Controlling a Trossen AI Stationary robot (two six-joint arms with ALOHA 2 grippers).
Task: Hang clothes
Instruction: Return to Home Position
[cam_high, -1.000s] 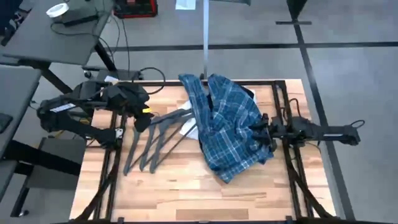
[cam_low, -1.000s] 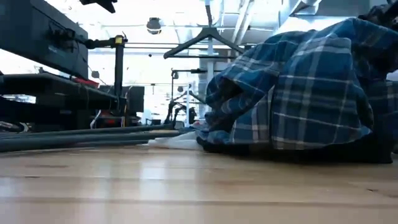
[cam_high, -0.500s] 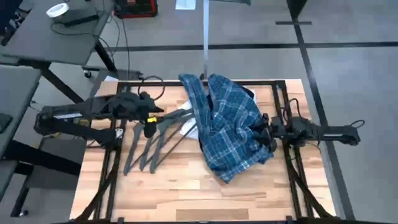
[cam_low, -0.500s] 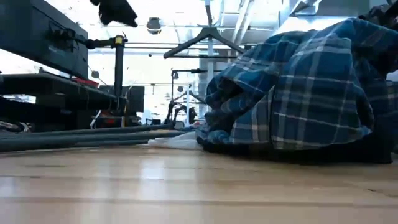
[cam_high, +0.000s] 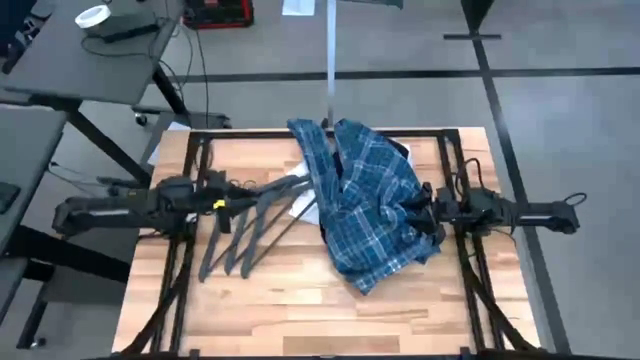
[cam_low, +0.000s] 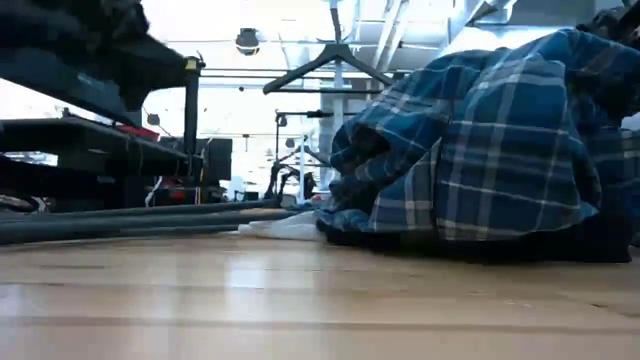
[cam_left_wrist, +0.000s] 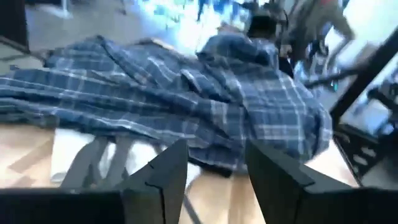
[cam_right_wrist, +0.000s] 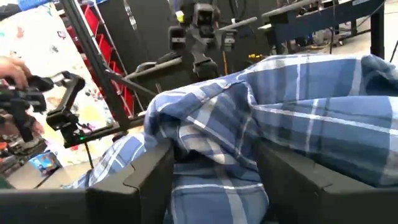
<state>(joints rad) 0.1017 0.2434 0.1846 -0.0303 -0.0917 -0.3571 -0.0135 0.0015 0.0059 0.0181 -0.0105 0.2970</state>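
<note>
Left gripper (cam_high: 228, 201), centre-left, and right gripper (cam_high: 424, 212), centre-right, are part open — park them gently, without dragging plaid shirt (cam_high: 365, 200) or hangers (cam_high: 245, 230).

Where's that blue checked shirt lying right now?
In the high view, the plaid shirt lies heaped on the table, right of centre, between the dark hangers and the right gripper.

Your shirt (cam_high: 370, 205) lies heaped on the table (cam_high: 300, 310). Hangers (cam_high: 245, 225) lie at its 9 o'clock, the right gripper (cam_high: 425, 212) at 3 o'clock.
</note>
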